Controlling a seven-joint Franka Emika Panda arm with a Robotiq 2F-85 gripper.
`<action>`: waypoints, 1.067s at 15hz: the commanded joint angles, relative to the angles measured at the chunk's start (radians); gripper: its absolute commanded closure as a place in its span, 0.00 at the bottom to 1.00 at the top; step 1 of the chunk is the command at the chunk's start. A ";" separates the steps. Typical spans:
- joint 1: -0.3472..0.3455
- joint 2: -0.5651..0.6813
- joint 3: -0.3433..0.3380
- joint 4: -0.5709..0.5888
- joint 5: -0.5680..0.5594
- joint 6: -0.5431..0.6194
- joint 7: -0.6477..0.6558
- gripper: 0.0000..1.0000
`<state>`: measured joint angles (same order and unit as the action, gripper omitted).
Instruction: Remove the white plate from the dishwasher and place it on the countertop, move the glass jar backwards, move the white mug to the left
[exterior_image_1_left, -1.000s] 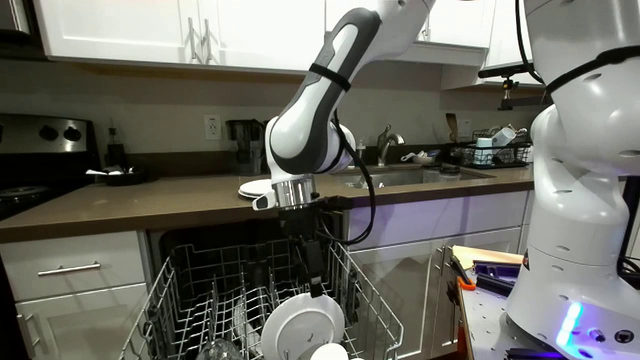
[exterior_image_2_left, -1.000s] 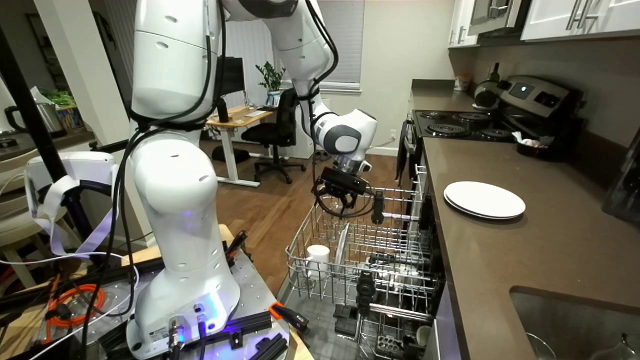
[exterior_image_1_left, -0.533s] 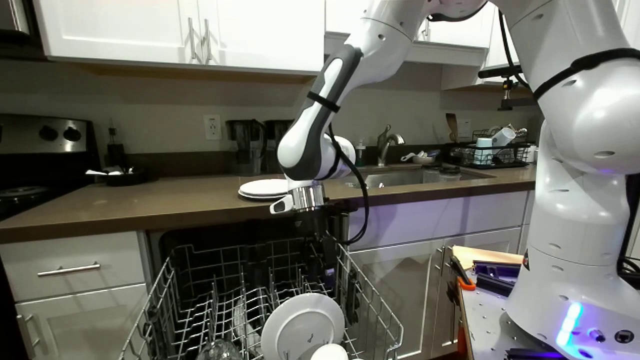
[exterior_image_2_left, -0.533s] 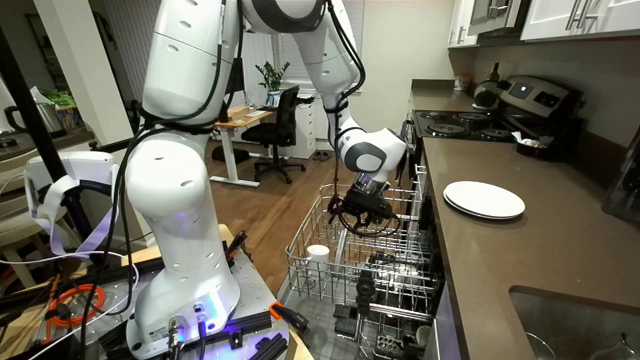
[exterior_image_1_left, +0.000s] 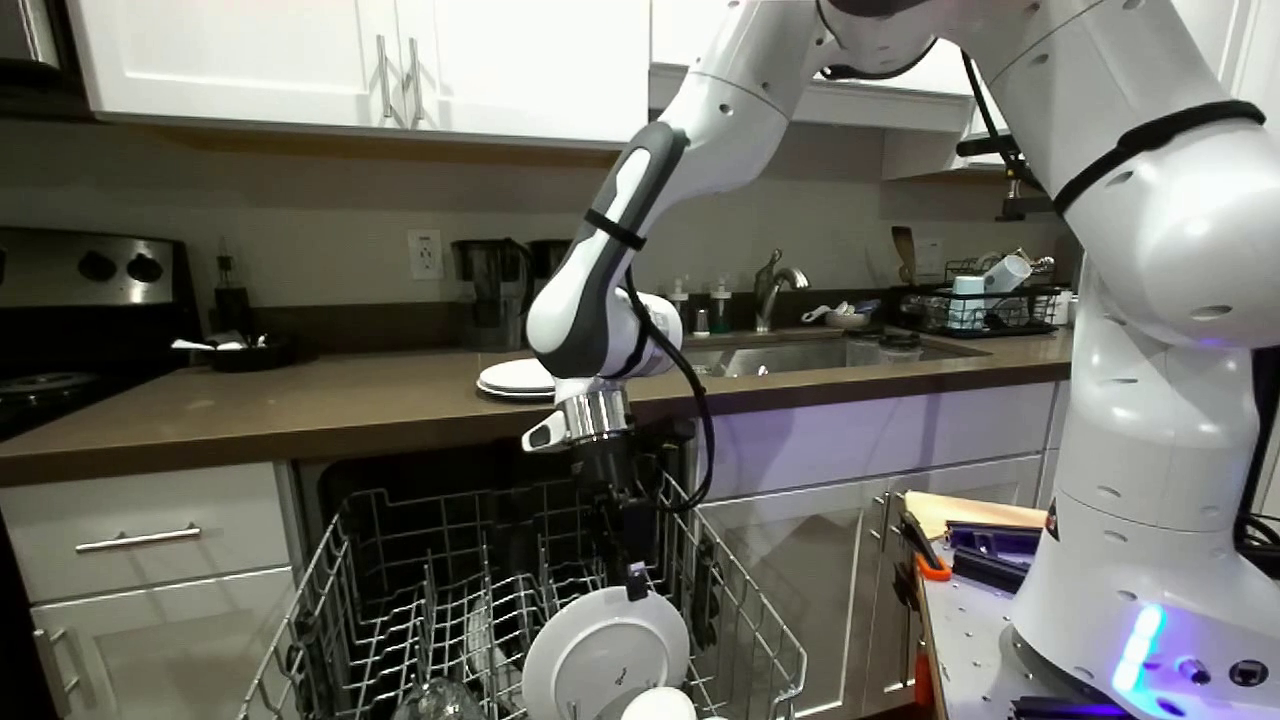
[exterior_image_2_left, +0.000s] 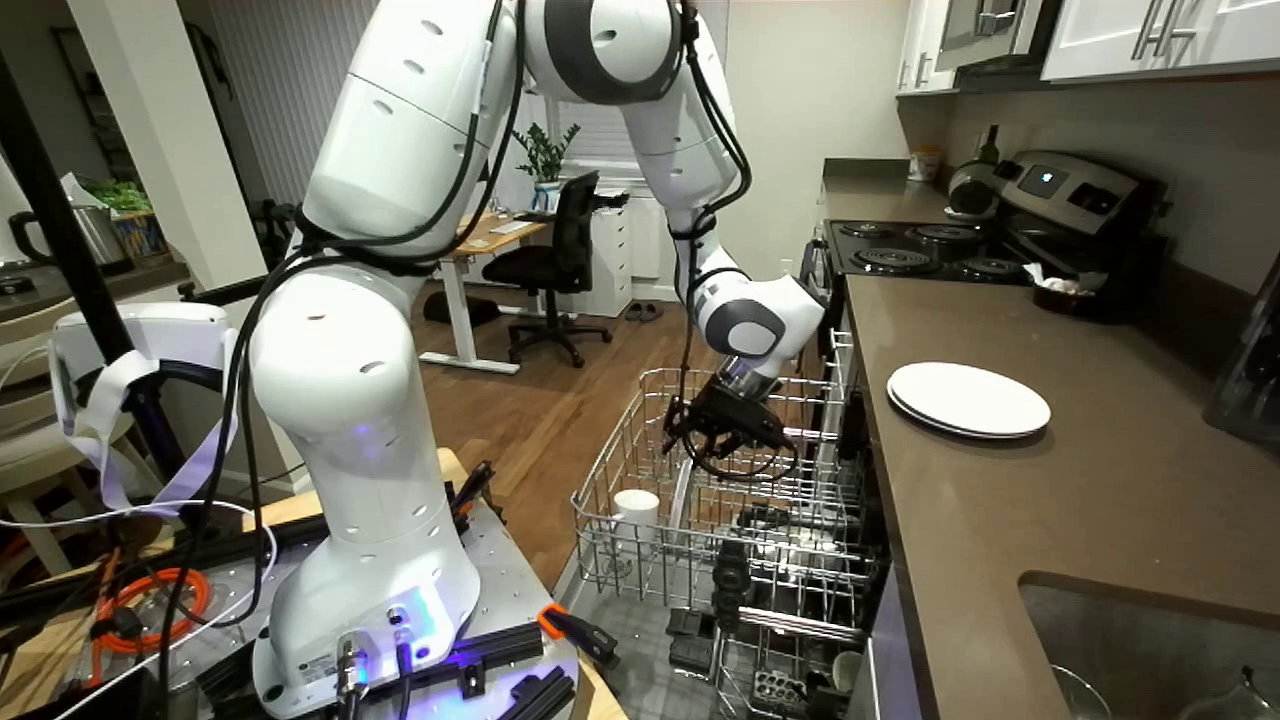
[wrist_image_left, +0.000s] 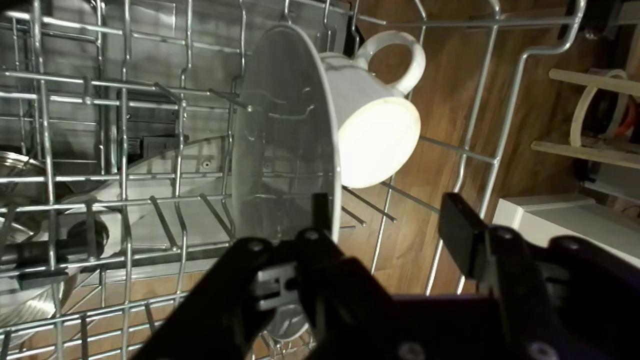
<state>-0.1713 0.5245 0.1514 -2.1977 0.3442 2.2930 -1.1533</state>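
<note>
The white plate (exterior_image_1_left: 606, 655) stands upright in the rack of the dishwasher (exterior_image_1_left: 340, 600). In the wrist view the plate (wrist_image_left: 285, 140) is edge-on, with the white mug (wrist_image_left: 350, 90) lying tilted at its right. The mug also shows in an exterior view (exterior_image_2_left: 636, 508). My gripper (wrist_image_left: 391, 224) is open and empty at the plate's upper rim. The rim lies between the fingers, close to the left one; I cannot tell if they touch. The gripper also shows in an exterior view (exterior_image_1_left: 637, 582). A clear glass jar (exterior_image_1_left: 438, 700) sits low in the rack, partly hidden by my gripper in the wrist view (wrist_image_left: 287, 322).
The brown countertop (exterior_image_2_left: 1120, 500) bears stacked white plates (exterior_image_2_left: 968, 400). Wire tines and the rack's side rails surround the gripper. The sink (exterior_image_2_left: 1150, 640) with glassware is in the counter. Stove, pitchers and a dish rack (exterior_image_1_left: 985, 305) stand along the counter.
The gripper first swung toward the counter and rack's right side, then came back left and down to the plate's upper rim. Plate, mug and jar have not moved.
</note>
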 joint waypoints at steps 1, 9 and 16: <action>-0.005 0.024 0.013 0.033 0.046 0.015 0.029 0.64; 0.003 0.049 0.027 0.050 0.098 0.064 0.068 0.58; 0.010 0.081 0.039 0.058 0.077 0.074 0.088 0.66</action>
<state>-0.1644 0.5815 0.1813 -2.1577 0.4211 2.3537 -1.0898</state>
